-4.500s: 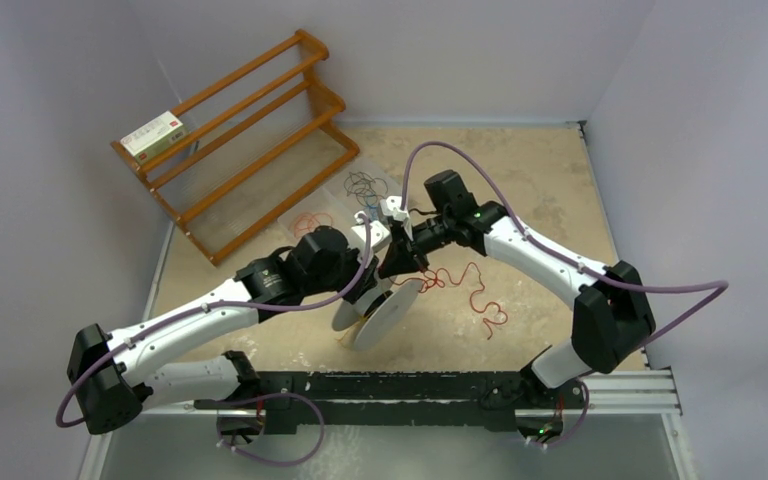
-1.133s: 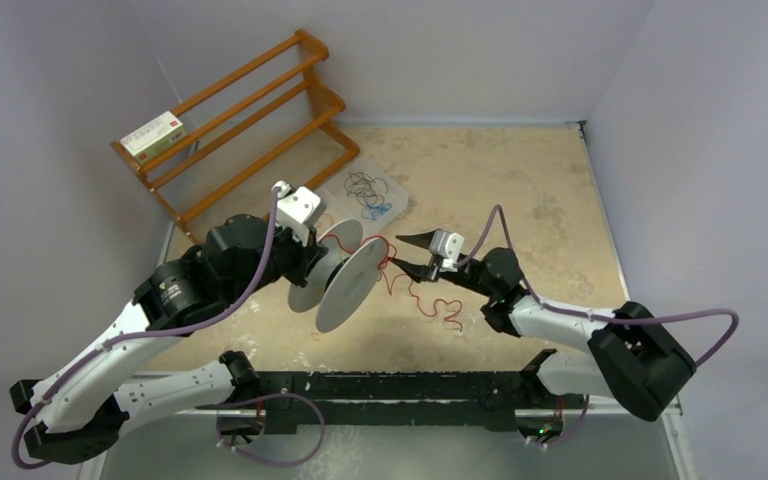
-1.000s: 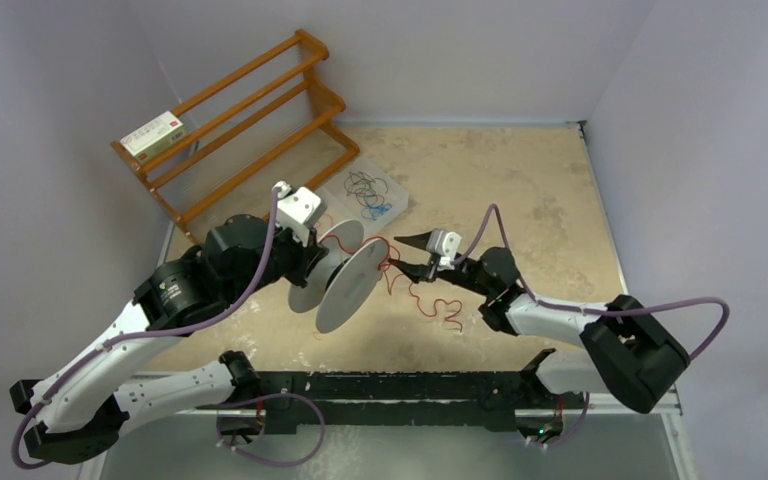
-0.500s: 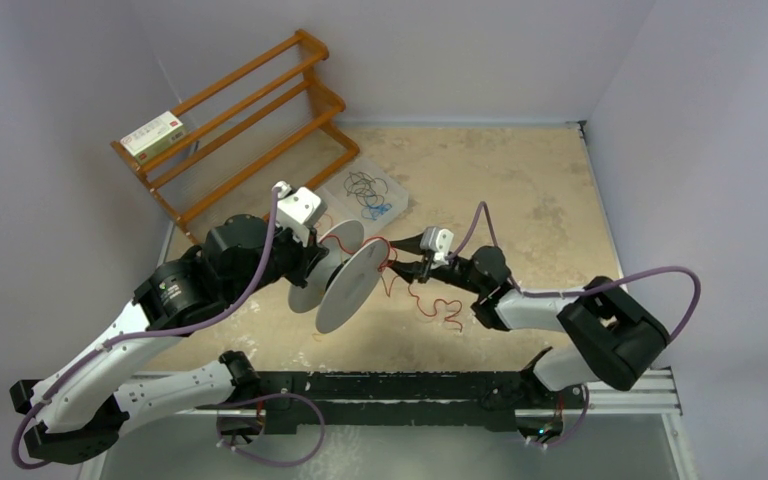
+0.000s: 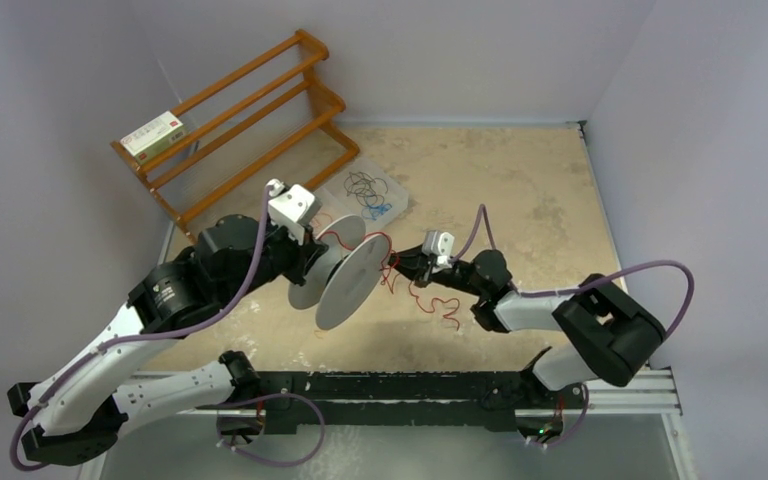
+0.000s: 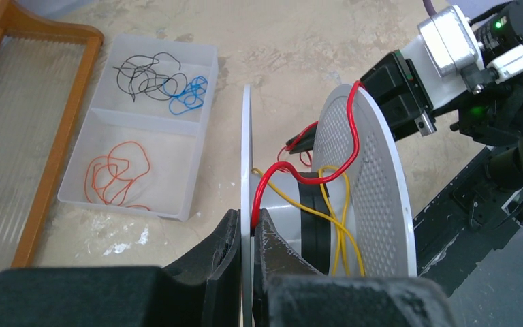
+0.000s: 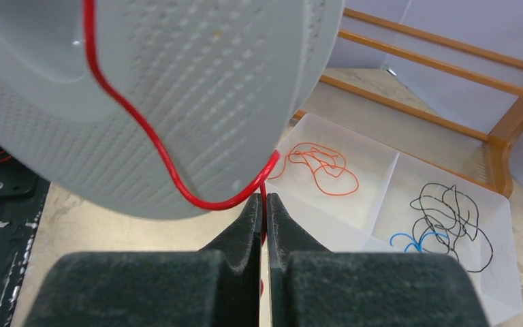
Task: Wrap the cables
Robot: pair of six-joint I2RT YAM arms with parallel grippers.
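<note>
top view: left gripper grips the spool mid-table. right gripper sits at its 3 o'clock, with the red cable trailing off toward 4.
left wrist: jaws clamped on the near flange, and the cable loops over the far one.
right wrist: jaws pinched together on the cable, just under the spool.

Wooden rack sits at ten o'clock on the table, small box on its upper shelf; clear divided tray at eleven.
</note>
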